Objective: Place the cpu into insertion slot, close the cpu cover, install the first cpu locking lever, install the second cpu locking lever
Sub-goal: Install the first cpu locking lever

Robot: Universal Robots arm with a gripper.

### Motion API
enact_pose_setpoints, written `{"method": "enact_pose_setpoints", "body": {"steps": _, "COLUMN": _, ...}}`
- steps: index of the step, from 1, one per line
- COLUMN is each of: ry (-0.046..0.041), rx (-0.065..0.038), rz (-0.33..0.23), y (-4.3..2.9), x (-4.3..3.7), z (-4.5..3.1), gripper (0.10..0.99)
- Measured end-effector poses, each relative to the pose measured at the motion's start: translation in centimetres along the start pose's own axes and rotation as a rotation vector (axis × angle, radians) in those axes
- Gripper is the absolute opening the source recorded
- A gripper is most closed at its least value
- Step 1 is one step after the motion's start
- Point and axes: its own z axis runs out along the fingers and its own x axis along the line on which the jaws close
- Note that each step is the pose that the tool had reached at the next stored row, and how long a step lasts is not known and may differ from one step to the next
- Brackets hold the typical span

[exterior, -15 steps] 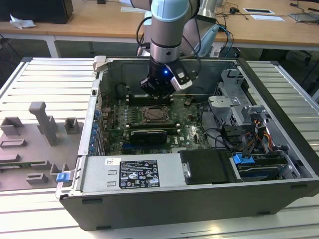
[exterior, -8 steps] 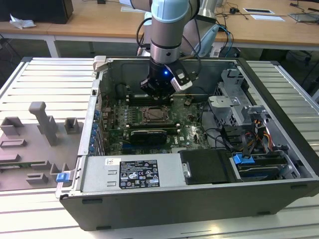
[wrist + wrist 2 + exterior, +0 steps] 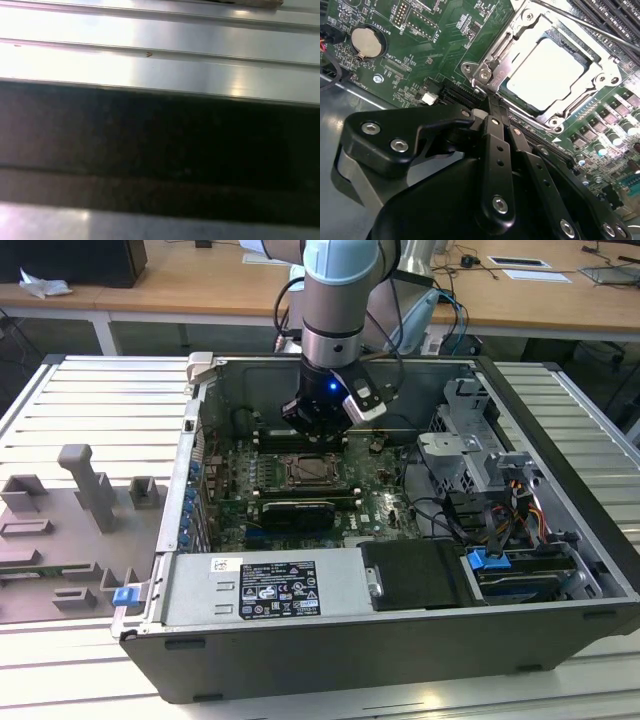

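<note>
The cpu, a square chip with a pale silver top, lies in the insertion slot on the green board. The cpu cover, a silver frame with a cut-out centre, lies flat around it. A thin metal lever rod runs along one side of the socket. In the second wrist view my gripper has its black fingers pressed together with nothing between them, and their tips sit at the cover's edge tab. In the exterior view the gripper hangs just above the socket inside the open case.
Long memory slots flank the socket. A long black card lies towards the front. A coin battery sits on the board. Drive cage and cables crowd the exterior view's right. Grey fixtures stand outside the case.
</note>
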Motion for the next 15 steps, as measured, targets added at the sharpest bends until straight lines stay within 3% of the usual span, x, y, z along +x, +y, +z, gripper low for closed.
{"method": "enact_pose_setpoints", "body": {"steps": 6, "ry": 0.0002, "rx": 0.001, "rz": 0.0, "y": 0.09, "x": -0.09, "z": 0.13, "gripper": 0.106}}
{"method": "enact_pose_setpoints", "body": {"steps": 8, "ry": -0.0002, "rx": 0.0, "rz": 0.0, "y": 0.14, "x": -0.1, "z": -0.19, "gripper": 0.106}}
{"method": "enact_pose_setpoints", "body": {"steps": 11, "ry": 0.0002, "rx": 0.001, "rz": 0.0, "y": 0.23, "x": -0.1, "z": -1.81, "gripper": 0.106}}
{"method": "enact_pose_setpoints", "body": {"steps": 15, "ry": 0.0002, "rx": 0.001, "rz": 0.0, "y": -0.01, "x": -0.09, "z": -1.89, "gripper": 0.106}}
